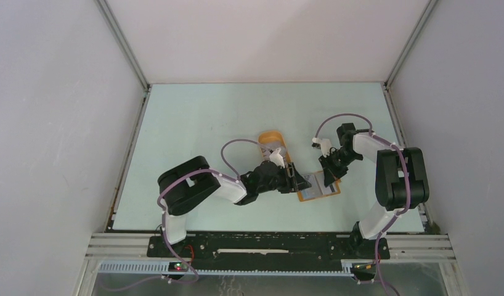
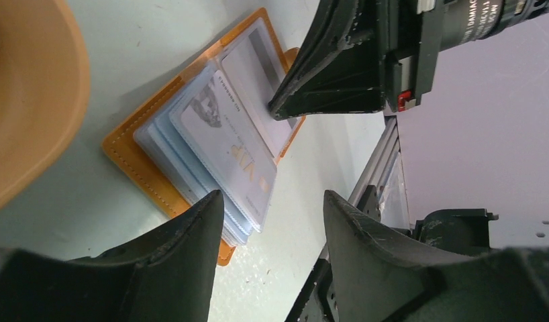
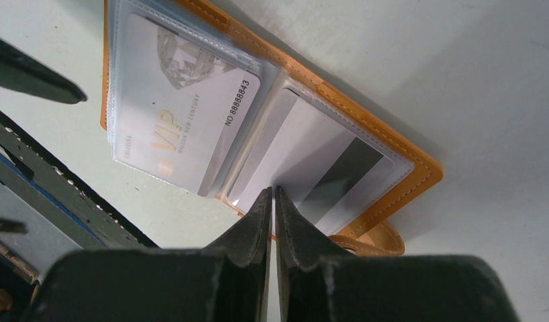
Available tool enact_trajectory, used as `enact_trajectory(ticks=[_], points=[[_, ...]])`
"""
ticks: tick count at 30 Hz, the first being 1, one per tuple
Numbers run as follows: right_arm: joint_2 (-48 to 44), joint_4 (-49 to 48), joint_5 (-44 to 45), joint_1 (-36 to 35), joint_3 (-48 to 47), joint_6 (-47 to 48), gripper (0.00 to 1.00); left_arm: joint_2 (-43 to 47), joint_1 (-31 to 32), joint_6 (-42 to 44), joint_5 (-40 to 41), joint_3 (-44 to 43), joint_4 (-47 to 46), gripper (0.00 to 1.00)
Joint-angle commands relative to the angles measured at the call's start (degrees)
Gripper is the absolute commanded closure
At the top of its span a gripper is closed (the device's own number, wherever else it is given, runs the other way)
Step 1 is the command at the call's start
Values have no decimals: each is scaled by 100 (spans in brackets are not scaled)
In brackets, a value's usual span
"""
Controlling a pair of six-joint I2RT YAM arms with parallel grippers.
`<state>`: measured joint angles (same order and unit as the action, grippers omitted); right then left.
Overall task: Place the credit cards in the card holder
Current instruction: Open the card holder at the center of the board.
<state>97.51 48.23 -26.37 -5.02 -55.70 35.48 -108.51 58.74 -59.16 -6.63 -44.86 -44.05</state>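
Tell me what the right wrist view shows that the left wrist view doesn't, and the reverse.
Right wrist only: the VIP card's legible number, and the right gripper's fingertips seen nearly together. Left wrist only: the orange tray. Both: the open left gripper's fingertips, the open card holder, the sleeved VIP card, and the right gripper's tip on the striped card.

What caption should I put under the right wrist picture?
Shut right claw touching a striped card inside the open orange card holder.
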Motion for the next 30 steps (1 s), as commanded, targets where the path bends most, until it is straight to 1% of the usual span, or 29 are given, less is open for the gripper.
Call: enact_trajectory(ticks=[1,12,25,30], points=[[255,-235,476,-43,103,108,87,-68,-29,-140,-21,-257,-214,39],[252,-196,441,-22,97,134,87,-240,-29,-200,-77,-432,-86,39],[259,-189,413,1,96,143,87,14,-38,-157,80,-294,110,39],[238,-183,413,-4,95,134,87,-93,-38,-191,34,-372,125,38]])
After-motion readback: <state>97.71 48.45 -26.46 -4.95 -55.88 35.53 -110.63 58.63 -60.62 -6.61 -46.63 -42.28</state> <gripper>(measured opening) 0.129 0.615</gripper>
